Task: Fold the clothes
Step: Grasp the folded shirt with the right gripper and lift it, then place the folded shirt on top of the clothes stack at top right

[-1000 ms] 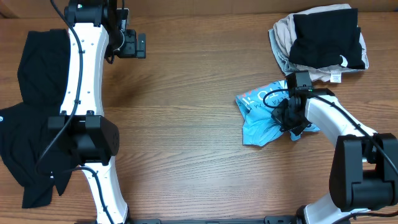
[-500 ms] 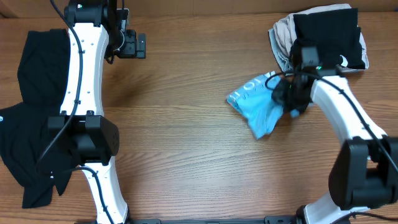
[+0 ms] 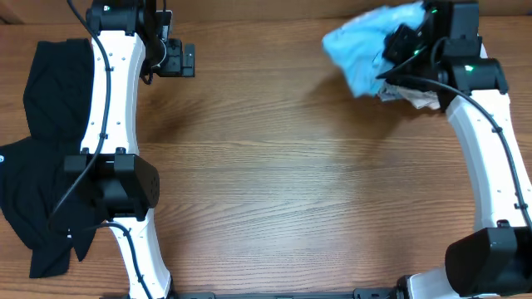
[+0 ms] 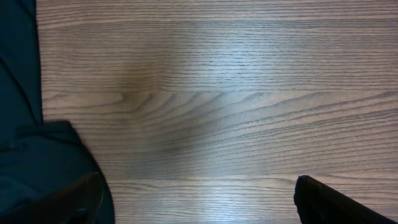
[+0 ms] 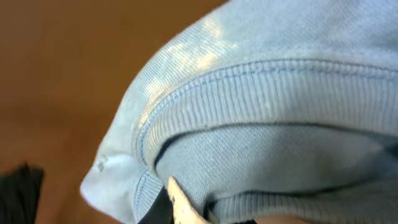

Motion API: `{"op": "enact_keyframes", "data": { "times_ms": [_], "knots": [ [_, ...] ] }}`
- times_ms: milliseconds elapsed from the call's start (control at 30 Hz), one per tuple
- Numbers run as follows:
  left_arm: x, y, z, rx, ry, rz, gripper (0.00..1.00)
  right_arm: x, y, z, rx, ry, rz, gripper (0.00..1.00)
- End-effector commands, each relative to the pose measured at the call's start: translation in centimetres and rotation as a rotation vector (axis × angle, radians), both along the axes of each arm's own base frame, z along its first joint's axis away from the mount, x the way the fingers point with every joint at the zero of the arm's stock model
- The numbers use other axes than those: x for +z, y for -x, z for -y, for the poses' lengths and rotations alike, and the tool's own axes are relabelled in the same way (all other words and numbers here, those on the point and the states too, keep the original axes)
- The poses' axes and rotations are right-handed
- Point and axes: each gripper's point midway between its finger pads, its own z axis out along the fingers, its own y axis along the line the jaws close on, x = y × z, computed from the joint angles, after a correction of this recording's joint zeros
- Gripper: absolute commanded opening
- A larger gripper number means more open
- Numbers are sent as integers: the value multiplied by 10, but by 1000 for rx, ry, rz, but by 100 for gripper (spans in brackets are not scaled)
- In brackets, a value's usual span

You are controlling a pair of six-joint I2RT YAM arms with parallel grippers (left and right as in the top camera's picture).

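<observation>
The light blue T-shirt [image 3: 366, 41] hangs bunched from my right gripper [image 3: 399, 51], which is shut on it at the far right of the table. In the right wrist view the shirt's ribbed blue cloth [image 5: 261, 106] fills most of the frame and hides most of the jaws [image 5: 193, 211]. The large plain black garment [image 3: 41, 158] lies spread at the table's left edge. Its edge also shows in the left wrist view [image 4: 25, 155]. My left gripper [image 3: 188, 60] is open and empty above bare wood [image 4: 199, 193], to the right of the black garment.
A pile of other clothes sits at the far right corner. It is mostly hidden under the lifted shirt and the right arm, with only a pale scrap [image 3: 416, 95] showing. The wooden table [image 3: 274, 183] spans the middle between the arms.
My right gripper has lifted the blue T-shirt off the table and carried it toward the far right corner, over the pile of clothes. The left arm has not moved.
</observation>
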Motion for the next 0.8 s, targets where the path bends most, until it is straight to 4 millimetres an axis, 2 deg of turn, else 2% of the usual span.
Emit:
{"op": "enact_keyframes", "data": {
  "times_ms": [0,167,233,300,433,533,667,700,733,767],
  "knots": [
    [6,1,3,-27,4,15,100,45,-12,33,-52,14,154,4],
    [8,-3,3,-26,5,32,100,71,-32,68,-88,7,297,4],
    [8,-3,3,-27,5,35,100,70,-40,78,-92,-7,323,4],
    [8,-4,4,-28,5,37,100,60,-50,92,-127,-35,321,4],
    [8,-4,3,-27,5,38,100,23,-65,117,-170,-85,267,4],
    [8,-5,3,-27,5,42,100,-17,-69,135,-195,-109,181,4],
    [9,-7,3,-27,5,49,100,-76,-65,163,-263,-122,39,4],
    [9,-7,4,-27,5,51,100,-91,-63,170,-275,-125,3,10],
    [9,-7,3,-27,5,53,100,-101,-60,174,-282,-128,-24,26],
    [9,-8,3,-27,6,55,100,-111,-57,177,-283,-125,-51,49]
  ]
}}
